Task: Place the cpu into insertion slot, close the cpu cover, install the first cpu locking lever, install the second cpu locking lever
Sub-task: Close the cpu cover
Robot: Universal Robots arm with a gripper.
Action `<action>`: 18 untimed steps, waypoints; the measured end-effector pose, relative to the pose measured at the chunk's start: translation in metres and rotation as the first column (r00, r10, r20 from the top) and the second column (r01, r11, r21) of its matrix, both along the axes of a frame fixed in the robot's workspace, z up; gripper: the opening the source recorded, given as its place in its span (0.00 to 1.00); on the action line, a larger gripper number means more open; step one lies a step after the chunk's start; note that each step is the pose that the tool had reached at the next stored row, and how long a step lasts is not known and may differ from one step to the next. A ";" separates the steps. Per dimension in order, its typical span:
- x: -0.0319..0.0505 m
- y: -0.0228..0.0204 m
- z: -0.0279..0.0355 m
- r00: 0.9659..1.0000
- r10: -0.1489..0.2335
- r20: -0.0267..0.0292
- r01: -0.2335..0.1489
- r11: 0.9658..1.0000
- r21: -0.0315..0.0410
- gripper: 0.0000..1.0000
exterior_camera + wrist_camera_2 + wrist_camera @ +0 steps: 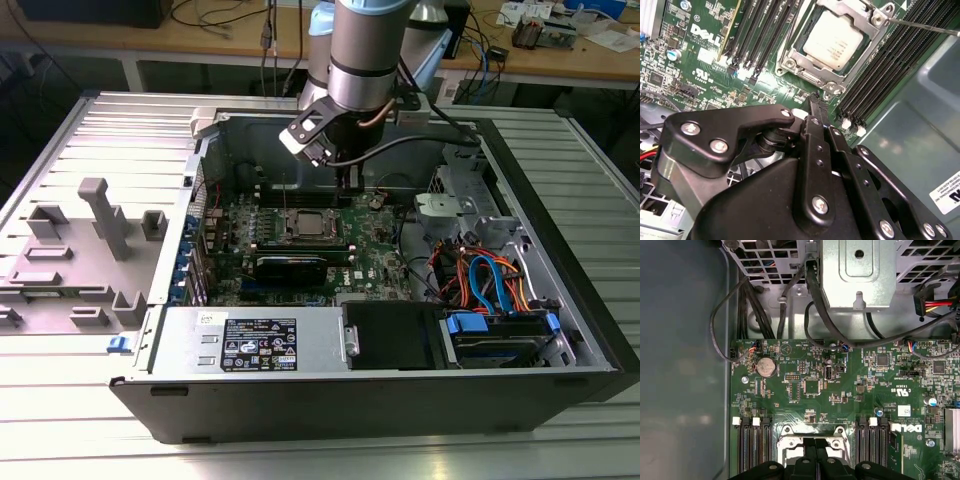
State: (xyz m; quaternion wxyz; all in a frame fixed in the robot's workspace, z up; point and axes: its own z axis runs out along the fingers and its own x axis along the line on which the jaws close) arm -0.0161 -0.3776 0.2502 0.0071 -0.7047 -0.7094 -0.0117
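The cpu (832, 40) lies flat in the insertion slot (790, 62) on the green motherboard (700, 60), its dull silvery top showing through the square opening of the cpu cover (867, 31), which is down over it; a thin metal lever (920, 25) runs from one corner of the cover out across the black memory slots (890, 70) on that side; more memory slots (760, 35) flank the other side. The gripper (816, 102) hangs just beside the socket's edge, its black fingers pressed together with nothing between them. In the exterior view the arm reaches down into the open computer case (380, 400), the gripper (348, 185) just beyond the cpu (306, 226), towards the exterior view's right.
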 end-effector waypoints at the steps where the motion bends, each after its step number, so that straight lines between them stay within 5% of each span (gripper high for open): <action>1: -0.0043 0.0000 -0.0009 1.000 0.000 0.000 0.000 1.000 0.000 0.11; 18: -0.0355 0.0000 -0.0076 1.000 0.001 0.000 -0.001 1.000 0.000 0.11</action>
